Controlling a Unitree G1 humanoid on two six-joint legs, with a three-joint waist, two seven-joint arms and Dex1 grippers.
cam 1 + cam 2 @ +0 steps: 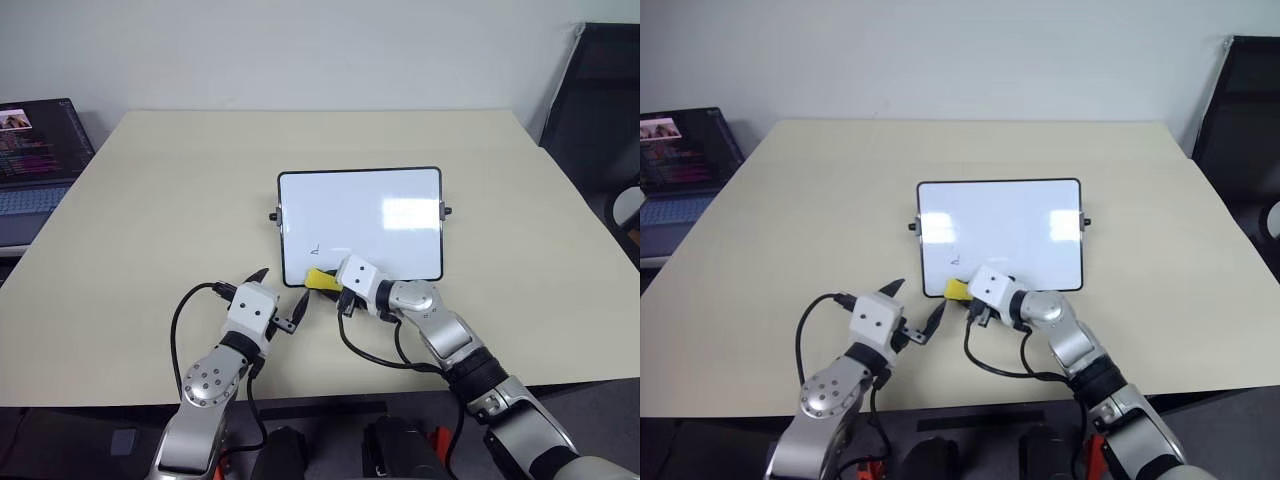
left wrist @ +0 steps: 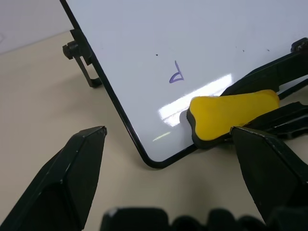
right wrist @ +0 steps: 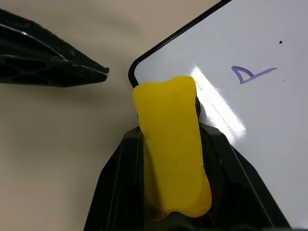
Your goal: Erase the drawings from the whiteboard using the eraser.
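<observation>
The whiteboard (image 1: 360,222) stands propped at a tilt on the table's middle, with one small purple drawing (image 2: 176,73) near its near-left corner; the same drawing (image 3: 252,73) shows in the right wrist view. My right gripper (image 1: 330,283) is shut on the yellow eraser (image 1: 319,279), which rests over the board's near-left corner, short of the mark. The eraser (image 3: 172,144) sits clamped between the black fingers (image 3: 118,178). My left gripper (image 1: 282,297) stands open on the table just left of that corner, nothing between its fingers.
A laptop (image 1: 35,165) with a lit screen sits at the table's far left edge. A dark chair (image 1: 610,120) stands off the right side. Black cables (image 1: 375,358) loop near the table's front edge.
</observation>
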